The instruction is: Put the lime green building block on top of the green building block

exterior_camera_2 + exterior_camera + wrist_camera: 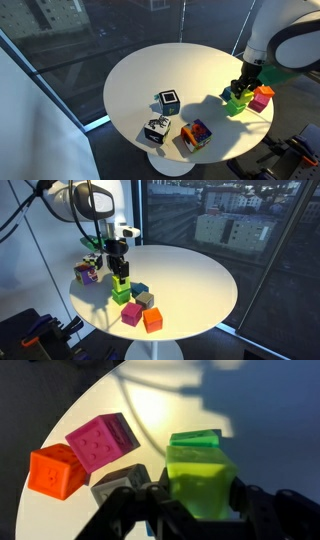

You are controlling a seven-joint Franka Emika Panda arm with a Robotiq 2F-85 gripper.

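Observation:
My gripper is shut on the lime green building block, a pale yellow-green cube held between both fingers. The green building block shows just beyond it, mostly hidden by the lime one. In an exterior view the gripper holds the lime green block directly over the green block; I cannot tell if they touch. Both blocks also show in an exterior view, lime above green, under the gripper.
A magenta block, an orange block and a grey block lie close by on the round white table. A blue block and multicoloured cubes stand near. Patterned cubes sit farther off.

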